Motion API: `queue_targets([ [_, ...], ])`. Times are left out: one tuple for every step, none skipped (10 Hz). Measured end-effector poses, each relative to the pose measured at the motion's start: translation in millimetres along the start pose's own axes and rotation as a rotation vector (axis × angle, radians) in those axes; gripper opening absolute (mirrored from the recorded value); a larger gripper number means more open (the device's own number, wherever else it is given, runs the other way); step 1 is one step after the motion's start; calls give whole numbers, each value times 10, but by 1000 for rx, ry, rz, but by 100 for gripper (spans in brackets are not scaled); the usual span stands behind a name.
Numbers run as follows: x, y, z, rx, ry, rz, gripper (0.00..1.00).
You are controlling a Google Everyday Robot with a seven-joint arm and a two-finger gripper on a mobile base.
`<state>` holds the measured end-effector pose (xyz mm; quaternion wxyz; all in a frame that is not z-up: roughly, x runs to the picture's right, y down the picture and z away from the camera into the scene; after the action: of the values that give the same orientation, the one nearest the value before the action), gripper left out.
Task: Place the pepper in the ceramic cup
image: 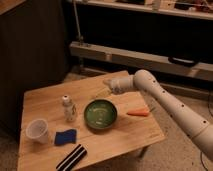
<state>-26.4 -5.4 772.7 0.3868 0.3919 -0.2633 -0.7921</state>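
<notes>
The gripper (pixel 101 93) is pictured hovering just beyond the green bowl (pixel 100 114), its opening impossible to tell, while the pepper (pixel 138 112) lies ungrasped on the table (pixel 125 137), well apart from the ceramic cup (pixel 37 131); the approach is judged under way, and a descent onto the pepper is called for next.

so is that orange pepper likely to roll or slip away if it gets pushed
The pepper lies flat on the table, slender and tapered, so a nudge would probably swing it in an arc rather than roll it straight. It looks small, so likely light. The gripper hovers just beyond the green bowl, apart from the pepper.
</notes>
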Motion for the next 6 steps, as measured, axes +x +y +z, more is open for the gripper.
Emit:
queue_targets([
  [3,3,-6,-2,-3,-3,80],
  [5,11,-17,-7,-11,-10,80],
  [39,41,-72,-30,-35,-40,80],
  [92,104,-192,-58,-65,-70,80],
  [179,146,-329,-84,-91,-102,80],
  [337,188,-553,-120,-133,-148,80],
])
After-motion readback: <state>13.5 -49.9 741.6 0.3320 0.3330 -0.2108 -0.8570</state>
